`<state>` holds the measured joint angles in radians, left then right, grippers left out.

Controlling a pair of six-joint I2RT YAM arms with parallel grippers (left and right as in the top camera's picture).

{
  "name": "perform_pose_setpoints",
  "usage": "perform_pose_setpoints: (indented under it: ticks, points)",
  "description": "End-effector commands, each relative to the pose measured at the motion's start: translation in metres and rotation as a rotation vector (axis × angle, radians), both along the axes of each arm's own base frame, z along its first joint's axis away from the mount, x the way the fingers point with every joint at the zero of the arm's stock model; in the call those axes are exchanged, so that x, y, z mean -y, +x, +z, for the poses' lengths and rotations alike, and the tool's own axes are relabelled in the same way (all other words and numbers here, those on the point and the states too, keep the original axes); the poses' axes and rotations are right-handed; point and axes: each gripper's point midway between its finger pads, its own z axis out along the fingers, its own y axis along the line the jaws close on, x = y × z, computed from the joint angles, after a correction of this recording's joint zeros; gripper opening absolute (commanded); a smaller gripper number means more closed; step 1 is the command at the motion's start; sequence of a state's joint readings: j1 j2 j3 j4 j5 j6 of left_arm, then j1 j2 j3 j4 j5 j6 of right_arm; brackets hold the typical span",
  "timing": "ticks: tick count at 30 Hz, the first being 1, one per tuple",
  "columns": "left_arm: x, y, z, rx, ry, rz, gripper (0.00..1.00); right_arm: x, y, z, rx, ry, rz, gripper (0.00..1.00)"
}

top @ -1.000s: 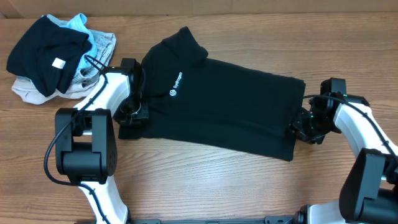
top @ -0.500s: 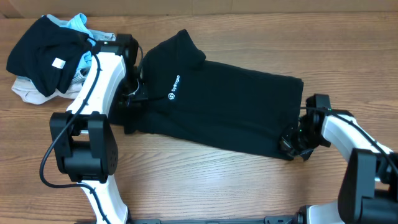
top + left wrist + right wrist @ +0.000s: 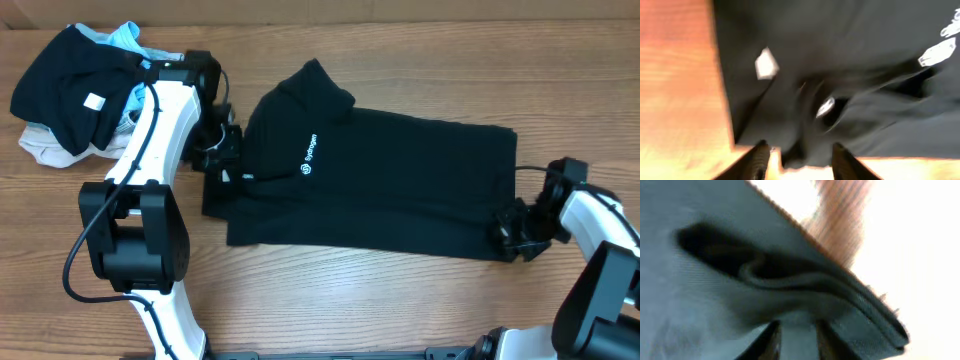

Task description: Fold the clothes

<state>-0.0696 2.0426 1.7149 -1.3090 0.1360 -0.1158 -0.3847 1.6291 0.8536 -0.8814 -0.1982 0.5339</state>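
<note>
Overhead, the polo shirt [image 3: 400, 185] lies flat across the table [image 3: 330, 300], with the left gripper [image 3: 222, 152] at its collar end and the right gripper [image 3: 512, 232] at a hem corner. The left wrist view is blurred: cloth sits between the fingers [image 3: 760, 156], but I cannot tell how firmly, so that end may slip. In the right wrist view, the fingers [image 3: 771, 340] are open at a hem fold, and uneven pulling could skew the shirt.

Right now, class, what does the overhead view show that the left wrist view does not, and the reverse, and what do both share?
Only overhead: the pile of other clothes at the far left, and the right pincer at the polo shirt's hem. Only left wrist: the left pincer's fingertips close up at the shirt's edge. Both: the black shirt and the wooden table.
</note>
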Motion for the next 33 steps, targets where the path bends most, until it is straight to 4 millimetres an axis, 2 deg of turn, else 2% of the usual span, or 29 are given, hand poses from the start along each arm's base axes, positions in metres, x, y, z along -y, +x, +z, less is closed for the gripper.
perform_pose_setpoints:
  ticks: [1, 3, 7, 8, 9, 10, 12, 13, 14, 17, 19, 21, 22, 24, 26, 29, 33]
  points:
    - [0.050, 0.023, 0.012, 0.122, -0.210, -0.147, 0.55, 0.004, 0.029, 0.026, 0.120, -0.012, 0.152, 0.31]
    - [0.059, 0.040, 0.012, 0.204, -0.188, -0.196, 0.62, -0.002, 0.043, 0.048, 0.195, 0.004, 0.195, 0.33]
    - [0.085, 0.067, 0.017, 0.344, -0.165, -0.267, 0.61, -0.013, 0.062, 0.088, 0.343, 0.022, 0.265, 0.42]
    - [0.089, 0.073, 0.018, 0.374, -0.161, -0.277, 0.56, -0.014, 0.064, 0.092, 0.362, 0.023, 0.267, 0.45]
    - [0.091, 0.081, 0.019, 0.411, -0.145, -0.286, 0.48, -0.015, 0.066, 0.097, 0.382, 0.027, 0.270, 0.47]
    - [0.091, 0.092, 0.020, 0.456, -0.113, -0.288, 0.33, -0.017, 0.067, 0.100, 0.399, 0.032, 0.273, 0.49]
    - [0.089, 0.108, 0.019, 0.509, -0.072, -0.267, 0.11, -0.021, 0.069, 0.102, 0.413, 0.050, 0.279, 0.49]
    - [0.089, 0.110, 0.017, 0.514, -0.071, -0.258, 0.04, -0.024, 0.069, 0.102, 0.414, 0.060, 0.283, 0.49]
    - [0.089, 0.109, 0.011, 0.497, -0.072, -0.250, 0.04, -0.026, 0.069, 0.102, 0.415, 0.068, 0.287, 0.50]
    - [0.091, 0.082, -0.006, 0.354, -0.109, -0.209, 0.04, -0.032, 0.066, 0.101, 0.400, 0.081, 0.300, 0.50]
    - [0.089, 0.072, -0.011, 0.312, -0.106, -0.212, 0.04, -0.034, 0.066, 0.101, 0.399, 0.083, 0.306, 0.52]
    - [0.081, 0.082, -0.011, 0.352, -0.051, -0.213, 0.04, -0.035, 0.069, 0.101, 0.410, 0.078, 0.312, 0.54]
    - [0.078, 0.094, -0.008, 0.403, -0.031, -0.208, 0.04, -0.036, 0.071, 0.102, 0.420, 0.075, 0.317, 0.54]
    - [0.082, 0.118, -0.004, 0.497, -0.045, -0.201, 0.04, -0.038, 0.074, 0.103, 0.431, 0.072, 0.321, 0.54]
    - [0.087, 0.130, -0.007, 0.539, -0.064, -0.201, 0.04, -0.042, 0.077, 0.103, 0.439, 0.072, 0.333, 0.54]
    - [0.090, 0.133, -0.030, 0.517, -0.062, -0.206, 0.04, -0.050, 0.078, 0.103, 0.443, 0.075, 0.362, 0.55]
    - [0.090, 0.126, -0.071, 0.434, -0.052, -0.211, 0.04, -0.064, 0.080, 0.103, 0.448, 0.082, 0.406, 0.55]
